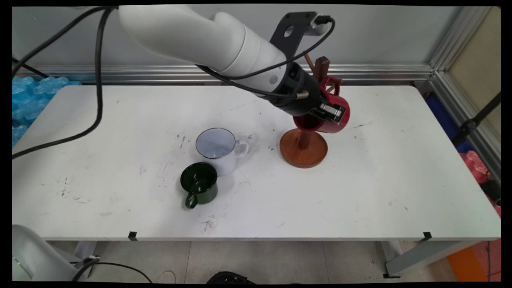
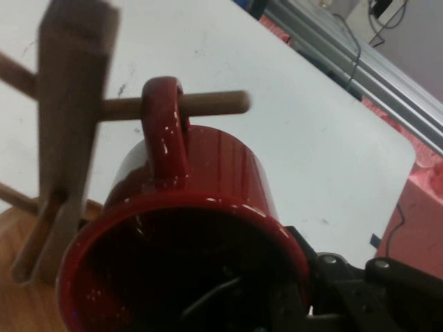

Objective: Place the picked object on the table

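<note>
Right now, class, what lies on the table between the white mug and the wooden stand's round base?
Nothing: in the main view, only bare scuffed table separates the white mug from the stand's base.

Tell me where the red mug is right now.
In the main view the red mug is right of centre, tipped on its side at the wooden mug tree. The hand view shows its handle looped over a peg, the gripper on its rim.
</note>
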